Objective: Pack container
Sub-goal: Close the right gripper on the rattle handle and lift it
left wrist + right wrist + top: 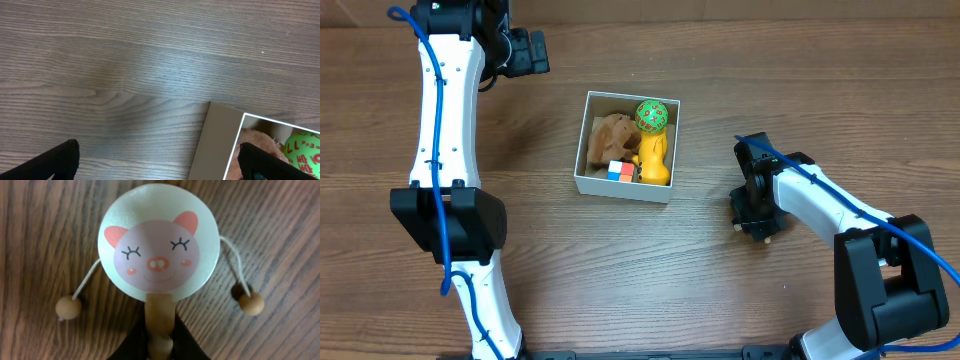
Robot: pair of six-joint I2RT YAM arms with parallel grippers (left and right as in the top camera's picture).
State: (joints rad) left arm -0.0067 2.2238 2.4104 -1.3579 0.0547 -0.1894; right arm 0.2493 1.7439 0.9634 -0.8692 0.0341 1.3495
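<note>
Right wrist view shows the right claw [159, 342] at six o'clock, its two dark fingers clenched on either side of the wooden handle of a pig-faced rattle drum [159, 255]. The grip sits on the handle, I'd say, because that is the slimmest part for the jaws, and it leaves the round head free. The drum lies flat on the table [40, 230], face up, head toward twelve. Its string beads [68, 307] rest loose on the wood at about eight and four o'clock, so they may swing or catch a rim once lifted.

From overhead, that claw [755, 220] stands at about four o'clock from the container [620, 188], well apart from it. The box sits near the middle of the table and already holds a brown plush [610, 135], a green lattice ball [652, 116], a yellow toy [655, 160] and a red, white and blue block [620, 171]. Little bare floor shows, so the drum would likely rest on top.

The left claw [525, 50] hangs at ten o'clock from the box, jaws spread wide and empty, seemingly parked clear of the work.
</note>
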